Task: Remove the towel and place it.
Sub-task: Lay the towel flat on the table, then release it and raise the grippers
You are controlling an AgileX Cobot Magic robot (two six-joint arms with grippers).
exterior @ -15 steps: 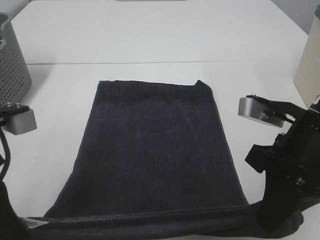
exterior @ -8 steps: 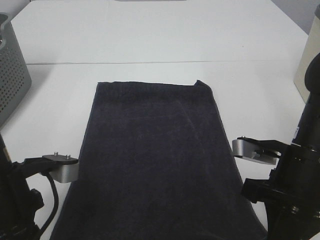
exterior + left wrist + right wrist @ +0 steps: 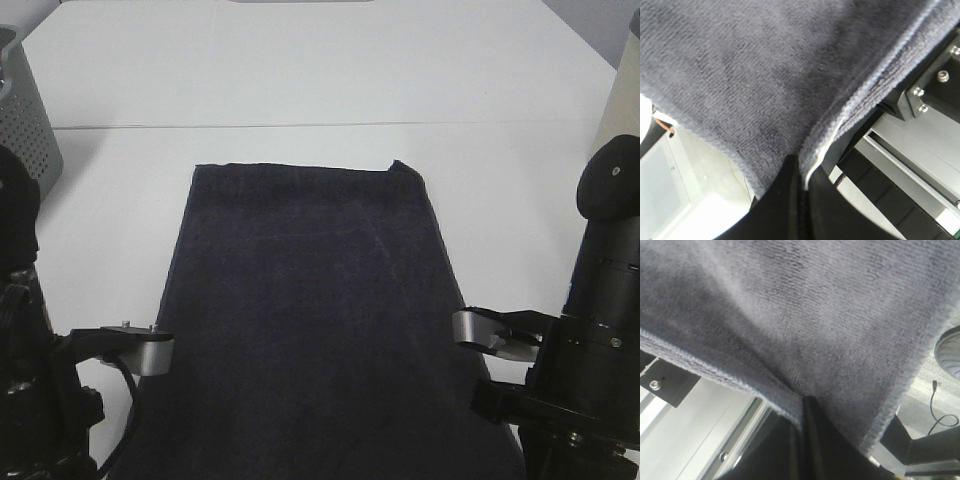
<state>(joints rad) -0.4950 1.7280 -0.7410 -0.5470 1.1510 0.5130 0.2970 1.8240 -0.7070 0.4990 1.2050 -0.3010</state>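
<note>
Towel position: the towel (image 3: 310, 300) lies spread lengthwise down the middle of the white table (image 3: 300, 70). Its far short edge is flat on the tabletop and its near end runs out past the lower edge of the high view.
Towel far edge: the far right corner is slightly peaked, and the rest of that edge is straight.
High view only: it shows the full width of the cloth, very dark navy, and both arms flanking its near end, the left arm (image 3: 30, 400) and the right arm (image 3: 600, 330). Each carries a grey block beside a long edge of the towel. Neither set of fingertips shows here.
Left gripper: the left gripper (image 3: 799, 167), seen only in its wrist view, has its black fingers pressed together on the towel, pinching the cloth next to the hemmed edge.
Right gripper: the right gripper (image 3: 804, 407), seen only in its wrist view, is likewise clamped tight on the towel, nipping a fold just inside the hem.
Wrist views only: the cloth fills most of each picture and looks lighter, a grey-blue, with the terry weave and the thin stitched hem plain to see. Below the hanging edge, metal rails with screws show.
Basket: a grey perforated basket (image 3: 25, 115) stands at the table's far left, well apart from the towel.
Right edge: a pale beige object (image 3: 625, 100) is cut off by the frame, and I cannot tell what it is.
</note>
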